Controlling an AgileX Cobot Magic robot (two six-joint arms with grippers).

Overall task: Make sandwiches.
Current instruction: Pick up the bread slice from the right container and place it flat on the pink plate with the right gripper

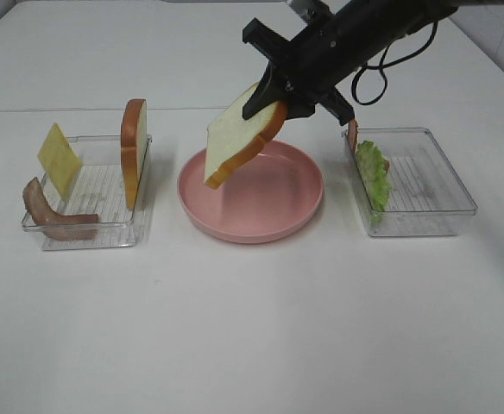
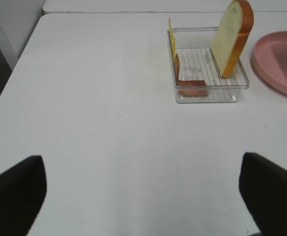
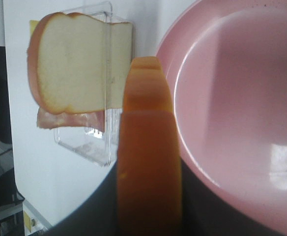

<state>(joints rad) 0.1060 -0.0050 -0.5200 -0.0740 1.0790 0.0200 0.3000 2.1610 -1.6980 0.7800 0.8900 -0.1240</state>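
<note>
My right gripper (image 1: pixel 278 102) is shut on a white bread slice (image 1: pixel 235 138) with an orange-brown crust and holds it tilted above the left part of the pink plate (image 1: pixel 274 211). The right wrist view shows this slice's crust edge (image 3: pixel 148 147) close up over the plate (image 3: pixel 232 98). A second bread slice (image 1: pixel 134 151) stands upright in the left clear tray (image 1: pixel 105 231) with a yellow cheese square (image 1: pixel 59 159) and a bacon strip (image 1: pixel 49 216). Green lettuce (image 1: pixel 374 172) and another bacon strip (image 1: pixel 353 134) lean in the right tray (image 1: pixel 433 185). My left gripper (image 2: pixel 143 196) is open and empty above the bare table.
The left wrist view shows the left tray (image 2: pixel 207 96) with bread (image 2: pixel 232 37), cheese (image 2: pixel 172 37) and bacon (image 2: pixel 187 83), far ahead of the left gripper. The white table's left edge is near it. A black cable (image 1: pixel 381 73) hangs from the right arm.
</note>
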